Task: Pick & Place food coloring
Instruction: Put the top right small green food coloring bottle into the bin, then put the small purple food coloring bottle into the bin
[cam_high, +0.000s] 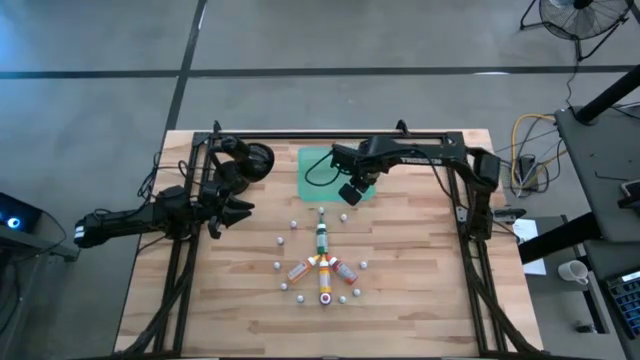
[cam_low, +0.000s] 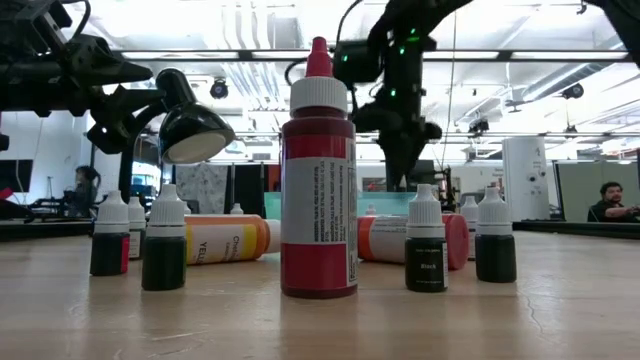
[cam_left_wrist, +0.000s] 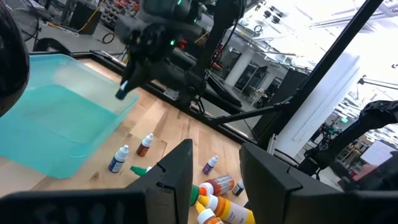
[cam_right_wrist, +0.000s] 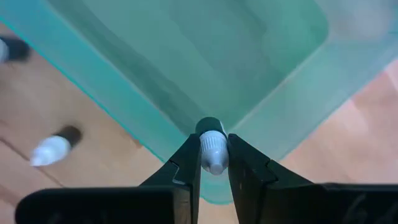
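So I've got one small dark dropper bottle with a white cap (cam_right_wrist: 211, 151) pinched by its cap in my right hand (cam_right_wrist: 213, 163), hanging just over the near edge of the translucent green plastic tray (cam_right_wrist: 205, 56). Best move, I reckon: nudge further in over the tray floor before letting go, so it doesn't clip the rim. My left hand (cam_left_wrist: 214, 171) waits open, off to the tray's side, above the wooden surface (cam_high: 420, 290).

The right hand (cam_high: 352, 193) hangs near the counter's far edge, fingers clamped on a small bottle (cam_right_wrist: 211, 147). The left hand (cam_high: 243, 211) waits near the left edge, fingers apart.
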